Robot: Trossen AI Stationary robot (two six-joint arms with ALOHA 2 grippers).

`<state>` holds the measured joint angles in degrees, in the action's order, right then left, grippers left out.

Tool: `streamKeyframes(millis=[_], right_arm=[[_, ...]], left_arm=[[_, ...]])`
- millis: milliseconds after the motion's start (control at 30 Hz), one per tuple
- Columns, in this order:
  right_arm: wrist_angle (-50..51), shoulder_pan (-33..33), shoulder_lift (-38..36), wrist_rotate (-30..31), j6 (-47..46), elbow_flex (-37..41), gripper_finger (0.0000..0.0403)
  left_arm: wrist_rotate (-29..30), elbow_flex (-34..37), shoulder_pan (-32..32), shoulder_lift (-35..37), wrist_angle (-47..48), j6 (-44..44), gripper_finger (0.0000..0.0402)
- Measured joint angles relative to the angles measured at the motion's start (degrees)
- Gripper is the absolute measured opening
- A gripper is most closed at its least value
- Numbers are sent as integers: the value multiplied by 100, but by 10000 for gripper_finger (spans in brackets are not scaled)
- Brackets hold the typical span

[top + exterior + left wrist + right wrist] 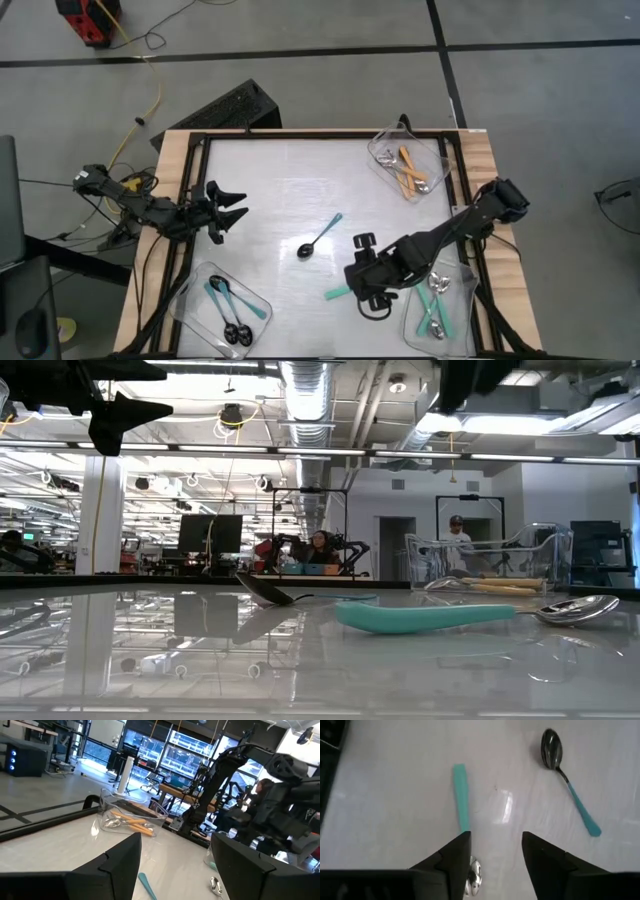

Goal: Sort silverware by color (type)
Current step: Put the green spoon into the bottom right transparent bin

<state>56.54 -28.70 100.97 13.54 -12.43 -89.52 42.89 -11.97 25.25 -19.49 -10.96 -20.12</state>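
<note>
Most of the sorting looked done: the orange-handled spoons with silver bowls (410, 172) lay in the clear plastic tray (385, 140) at the table's far right corner; thin blue-handled spoons with black bowls (228, 310) filled the near-left tray (262, 300); wide teal-handled spoons with silver bowls (436, 305) sat in the near-right tray (412, 325). Two remained loose on the white table (280, 180): a blue-handled black-bowled spoon (320, 236) at its middle, and a wide teal-handled spoon (462, 797) just right of that; the right gripper (496, 851) hovered above it, jaws apart, holding nothing; the left gripper (232, 209) waited at the table's left edge, open and empty.
</note>
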Motion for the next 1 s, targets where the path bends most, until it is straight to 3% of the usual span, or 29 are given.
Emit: streamKeyframes(millis=[267,1000], right_arm=[[-751,-15,0,-174,-299,681,248],[-2437,110,68,-653,-268,2092,250]], left_arm=[[0,0,0,-2,133,-11,226],[0,0,-2,-2,120,-66,226]])
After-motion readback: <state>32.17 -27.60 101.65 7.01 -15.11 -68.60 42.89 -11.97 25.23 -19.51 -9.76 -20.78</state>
